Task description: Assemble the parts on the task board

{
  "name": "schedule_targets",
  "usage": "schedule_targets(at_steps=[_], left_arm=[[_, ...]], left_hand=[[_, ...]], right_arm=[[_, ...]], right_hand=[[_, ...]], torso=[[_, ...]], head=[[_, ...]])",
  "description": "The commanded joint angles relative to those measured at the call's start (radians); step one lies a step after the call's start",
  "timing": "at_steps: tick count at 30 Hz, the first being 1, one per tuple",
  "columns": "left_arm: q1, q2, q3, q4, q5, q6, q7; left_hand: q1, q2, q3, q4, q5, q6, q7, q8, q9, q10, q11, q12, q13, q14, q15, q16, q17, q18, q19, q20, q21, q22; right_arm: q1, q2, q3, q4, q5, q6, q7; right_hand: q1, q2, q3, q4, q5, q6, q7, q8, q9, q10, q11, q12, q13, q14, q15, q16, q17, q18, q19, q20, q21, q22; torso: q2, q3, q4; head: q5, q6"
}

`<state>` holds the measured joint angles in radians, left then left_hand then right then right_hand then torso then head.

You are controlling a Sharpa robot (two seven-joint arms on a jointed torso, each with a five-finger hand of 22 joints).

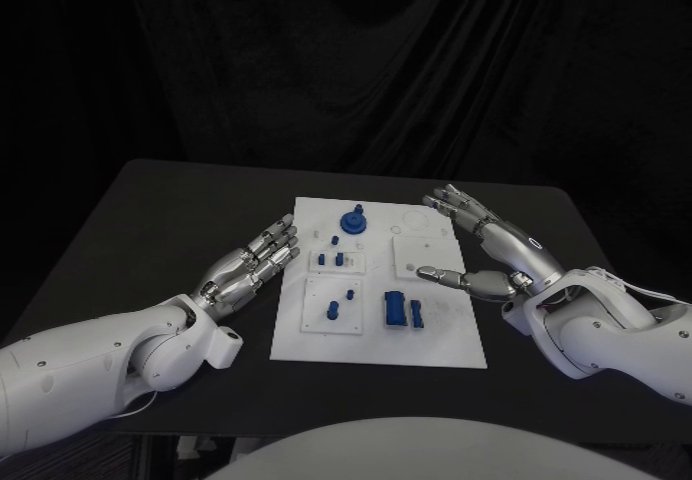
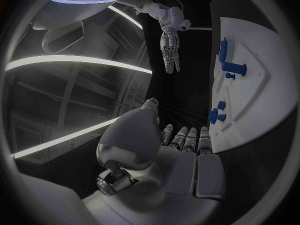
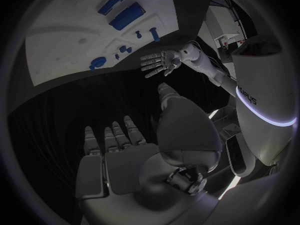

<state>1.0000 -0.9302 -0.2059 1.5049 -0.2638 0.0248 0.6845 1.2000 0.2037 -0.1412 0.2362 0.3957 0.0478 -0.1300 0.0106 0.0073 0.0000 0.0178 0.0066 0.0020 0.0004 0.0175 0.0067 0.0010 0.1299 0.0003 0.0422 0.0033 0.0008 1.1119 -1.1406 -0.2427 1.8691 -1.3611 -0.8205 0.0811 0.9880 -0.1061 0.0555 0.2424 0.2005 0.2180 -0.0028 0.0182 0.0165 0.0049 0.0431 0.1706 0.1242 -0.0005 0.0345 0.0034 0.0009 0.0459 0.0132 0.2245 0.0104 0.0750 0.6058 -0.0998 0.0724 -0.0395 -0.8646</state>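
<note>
**Inspector:** Start with the largest items. The black table (image 1: pixel 159 220) carries the white task board (image 1: pixel 433 340) at its middle. The left hand (image 1: pixel 253 262) hovers above the table just beside the board's left edge, fingers stretched out and close together, holding nothing. The right hand (image 1: pixel 483 248) hovers at the board's right edge, fingers spread and gently curved, thumb reaching in over the board, also holding nothing.

**Clerk:** And the parts?

**Inspector:** All blue, all on the board. A round knob-like piece (image 1: pixel 353 219) stands near the far end. Below it, small pegs (image 1: pixel 338 259) stand in a small raised plate. Nearer the robot, two more small pieces (image 1: pixel 338 307) sit on a second plate, and two longer blocks (image 1: pixel 402 310) lie side by side to their right.

**Clerk:** How far along is the assembly?

**Inspector:** I cannot settle that. Several pieces stand upright as if seated, while the two blocks lie loose-looking on the flat. A square plate (image 1: pixel 426 243) under the right thumb shows no blue piece. With both hands free, this fits either a board with work remaining or one being left as it stands.

**Clerk:** Parts relative to hands?

**Inspector:** Every part lies between the two hands. The thumb tip is near the blocks, not touching.
</note>
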Motion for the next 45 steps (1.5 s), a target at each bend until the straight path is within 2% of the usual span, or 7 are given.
schedule_targets(at_steps=[1, 2, 6, 7, 20, 22, 45], left_arm=[[0.004, 0.009, 0.01, 0.006, 0.018, -0.049, -0.005], [0.005, 0.014, 0.016, 0.008, 0.026, -0.074, -0.01], [0.01, 0.028, 0.035, 0.014, 0.05, -0.147, -0.026], [0.011, 0.033, 0.042, 0.016, 0.058, -0.173, -0.031], [0.038, 0.114, 0.155, 0.05, 0.2, -0.601, -0.123], [0.041, 0.123, 0.168, 0.054, 0.217, -0.652, -0.134], [0.05, 0.15, 0.206, 0.065, 0.264, -0.795, -0.164]], left_hand=[[-0.383, -0.065, 0.045, -0.076, -0.126, -0.048, 0.042, -0.011, -0.007, 0.0, -0.018, -0.007, -0.002, 0.0, -0.018, -0.007, -0.001, -0.047, 0.0, -0.042, -0.003, -0.001], [-0.426, -0.072, 0.051, -0.083, -0.141, -0.048, 0.047, -0.011, -0.007, 0.0, -0.018, -0.007, -0.002, 0.0, -0.018, -0.007, -0.001, -0.05, 0.0, -0.042, -0.003, -0.001], [-0.527, -0.089, 0.064, -0.102, -0.174, -0.048, 0.058, -0.011, -0.007, 0.0, -0.018, -0.007, -0.002, 0.0, -0.018, -0.007, -0.001, -0.055, 0.0, -0.042, -0.003, -0.001], [-0.555, -0.094, 0.066, -0.108, -0.183, -0.048, 0.13, -0.011, -0.007, 0.0, -0.018, -0.007, -0.002, 0.0, -0.018, -0.007, -0.001, -0.13, 0.0, -0.042, -0.003, -0.001], [-0.824, -0.204, 0.141, -0.163, -0.272, -0.048, 0.13, -0.011, -0.007, 0.0, -0.018, -0.007, -0.002, 0.0, -0.018, -0.007, -0.001, -0.13, 0.0, -0.042, -0.003, -0.001], [-0.85, -0.204, 0.141, -0.236, -0.28, -0.048, 0.13, -0.011, -0.007, 0.0, -0.018, -0.007, -0.002, 0.0, -0.018, -0.007, -0.001, -0.13, 0.0, -0.042, -0.003, -0.001], [-1.067, -0.204, 0.141, -0.236, -0.396, -0.048, 0.13, -0.011, -0.007, 0.0, -0.018, -0.007, -0.002, 0.0, -0.018, -0.007, -0.001, -0.13, 0.0, -0.042, -0.003, -0.001]], right_arm=[[-0.001, 0.009, 0.006, -0.007, 0.043, -0.002, 0.014], [-0.002, 0.015, 0.01, -0.013, 0.067, -0.001, 0.022], [-0.005, 0.035, 0.024, -0.029, 0.141, 0.002, 0.046], [-0.007, 0.042, 0.028, -0.035, 0.166, 0.003, 0.054], [-0.027, 0.157, 0.106, -0.13, 0.598, 0.02, 0.193], [-0.03, 0.174, 0.117, -0.144, 0.661, 0.023, 0.213], [-0.061, 0.353, 0.238, -0.293, 1.334, 0.049, 0.43]], right_hand=[[-0.315, 0.034, -0.055, -0.077, -0.064, -0.07, 0.003, -0.018, -0.017, -0.005, -0.043, -0.054, -0.04, 0.0, -0.035, -0.003, -0.001, -0.046, -0.013, -0.072, -0.01, -0.075], [-0.352, 0.106, -0.055, -0.085, -0.071, -0.078, 0.003, -0.018, -0.017, -0.005, -0.043, -0.061, -0.044, 0.0, -0.035, -0.003, -0.001, -0.046, -0.013, -0.08, -0.01, -0.075], [-0.434, 0.106, -0.055, -0.106, -0.088, -0.096, 0.003, -0.018, -0.017, -0.005, -0.043, -0.075, -0.124, 0.0, -0.035, -0.003, -0.001, -0.046, -0.013, -0.099, -0.01, -0.075], [-0.457, 0.106, -0.055, -0.112, -0.093, -0.101, 0.003, -0.018, -0.017, -0.005, -0.043, -0.079, -0.124, 0.0, -0.035, -0.003, -0.001, -0.046, -0.013, -0.104, -0.01, -0.075], [-0.679, 0.106, -0.055, -0.165, -0.2, -0.147, 0.003, -0.018, -0.017, -0.005, -0.043, -0.171, -0.124, 0.0, -0.035, -0.003, -0.001, -0.046, -0.013, -0.151, -0.01, -0.075], [-0.701, 0.106, -0.055, -0.169, -0.2, -0.218, 0.003, -0.018, -0.017, -0.005, -0.043, -0.171, -0.124, 0.0, -0.035, -0.003, -0.001, -0.046, -0.013, -0.224, -0.01, -0.075], [-0.901, 0.106, -0.055, -0.242, -0.2, -0.218, 0.003, -0.018, -0.017, -0.005, -0.043, -0.171, -0.124, 0.0, -0.035, -0.003, -0.001, -0.046, -0.013, -0.224, -0.01, -0.075]], torso=[[-0.005, 0.0087, -0.0062], [-0.008, 0.0133, -0.0095], [-0.017, 0.027, -0.0194], [-0.02, 0.0318, -0.0229], [-0.058, 0.0935, -0.0678], [-0.06, 0.0971, -0.0704], [-0.062, 0.0998, -0.0724]], head=[[0.003, 0.02], [0.005, 0.032], [0.01, 0.069], [0.012, 0.082], [0.037, 0.248], [0.038, 0.257], [0.04, 0.265]])
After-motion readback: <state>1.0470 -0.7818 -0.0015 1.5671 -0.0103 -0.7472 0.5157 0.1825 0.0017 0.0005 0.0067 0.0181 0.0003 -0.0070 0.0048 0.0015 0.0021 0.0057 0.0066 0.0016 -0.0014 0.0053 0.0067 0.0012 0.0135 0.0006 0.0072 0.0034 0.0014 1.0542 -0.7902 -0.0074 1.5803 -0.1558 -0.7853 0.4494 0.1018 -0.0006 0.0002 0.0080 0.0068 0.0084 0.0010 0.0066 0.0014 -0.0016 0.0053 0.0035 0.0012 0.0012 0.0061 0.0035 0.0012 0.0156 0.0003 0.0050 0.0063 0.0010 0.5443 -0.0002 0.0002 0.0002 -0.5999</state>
